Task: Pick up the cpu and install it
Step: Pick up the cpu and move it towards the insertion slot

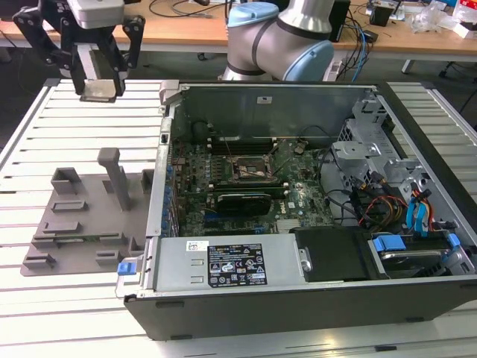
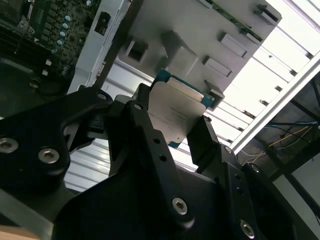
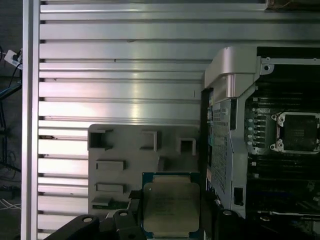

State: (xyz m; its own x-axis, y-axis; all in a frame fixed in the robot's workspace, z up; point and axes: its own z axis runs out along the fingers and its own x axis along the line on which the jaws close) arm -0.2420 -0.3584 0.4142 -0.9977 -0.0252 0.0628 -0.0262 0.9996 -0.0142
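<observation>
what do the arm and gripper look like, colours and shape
The arm has silvery-grey segments with light blue joint caps. The gripper is black, with two linked, angular fingers under a pale grey body; silver screws dot its links in the second wrist view.

Clamped on the cpu (image 2: 175, 112) from two opposite sides, black fingers (image 2: 144, 127) pressed against its edges. Pale silvery top turned toward the camera, a teal rim showing at the end farthest from the fingers' base. Beyond the fingertips, a grey tray (image 2: 170, 20) with raised blocks, lying on a pale slatted surface (image 2: 285, 60). Past one finger's outer side, a green circuit board (image 2: 45, 25) behind a metal wall (image 2: 95, 50).
</observation>
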